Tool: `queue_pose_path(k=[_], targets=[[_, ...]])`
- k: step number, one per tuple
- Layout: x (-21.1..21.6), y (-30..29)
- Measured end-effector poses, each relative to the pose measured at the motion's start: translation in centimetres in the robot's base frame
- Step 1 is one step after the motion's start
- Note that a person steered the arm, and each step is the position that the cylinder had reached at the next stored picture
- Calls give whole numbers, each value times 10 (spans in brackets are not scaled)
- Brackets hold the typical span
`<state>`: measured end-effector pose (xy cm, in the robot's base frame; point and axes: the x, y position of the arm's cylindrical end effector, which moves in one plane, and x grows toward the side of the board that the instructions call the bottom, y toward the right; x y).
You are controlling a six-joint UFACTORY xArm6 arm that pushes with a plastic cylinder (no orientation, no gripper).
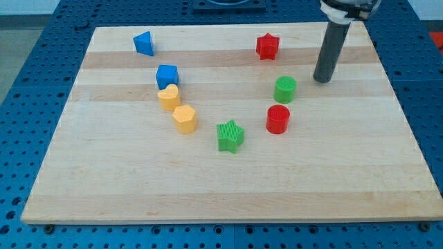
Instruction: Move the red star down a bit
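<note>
The red star (267,46) sits near the view's top, right of centre, on the wooden board (228,180). My tip (322,79) rests on the board to the right of the star and a little lower, well apart from it. The tip is just right of the green cylinder (284,89), with a small gap between them.
A red cylinder (277,119) stands below the green cylinder. A green star (230,135) lies at centre. A yellow heart-like block (169,97) and a yellow hexagon (185,119) lie left of centre, under a blue cube (167,75). A blue triangular block (144,43) is at top left.
</note>
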<state>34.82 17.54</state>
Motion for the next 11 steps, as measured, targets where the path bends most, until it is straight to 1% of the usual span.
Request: queue_pose_path(k=[1, 2, 3, 4, 5, 6, 7, 9, 10, 11], targets=[[-54, -2], [-104, -31], [-125, -90], [-120, -147], [-109, -132], [-108, -92], [-102, -75], [-58, -75], [-50, -74], [-64, -74]])
